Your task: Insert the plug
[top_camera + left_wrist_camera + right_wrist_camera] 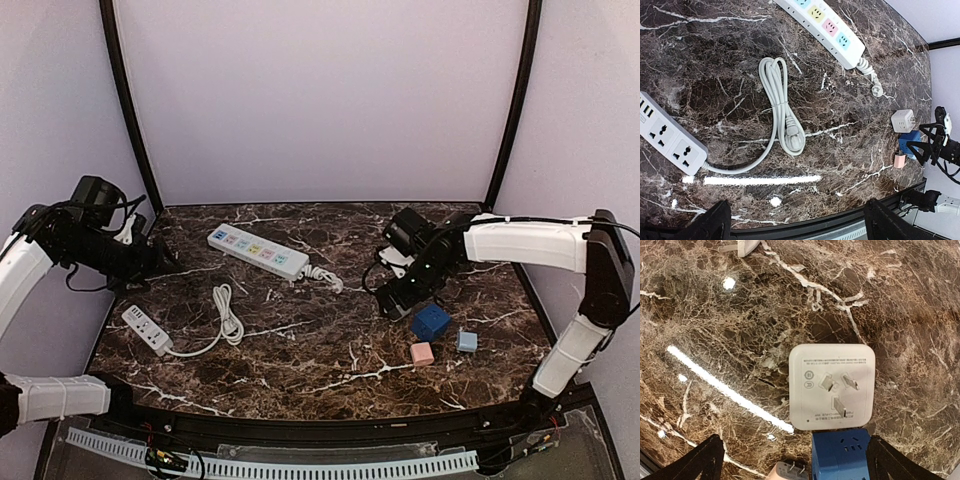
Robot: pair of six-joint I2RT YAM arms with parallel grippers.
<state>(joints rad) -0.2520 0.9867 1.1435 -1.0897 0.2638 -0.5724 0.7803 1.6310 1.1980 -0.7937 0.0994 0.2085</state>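
Counter (pixel 300 350) carries the long power strip (pixel 258 250) slantwise at the back, well to the left of the white cube plug (pixel 832 387). The plug sits prongs up, directly beneath the right fingers (pixel 702 462), which are spread wide and empty. The left fingers (pixel 710 225), likewise spread, hang well apart.

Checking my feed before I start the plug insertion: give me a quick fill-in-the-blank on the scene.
1. The left claw and right claw both stand ____.
2. The white adapter lies with its prongs facing ____.
3. Beside it and the pink adapter sits a ____ cube.
4. The small power strip lies on the ____ arm's side.
Missing words: open; up; blue; left.
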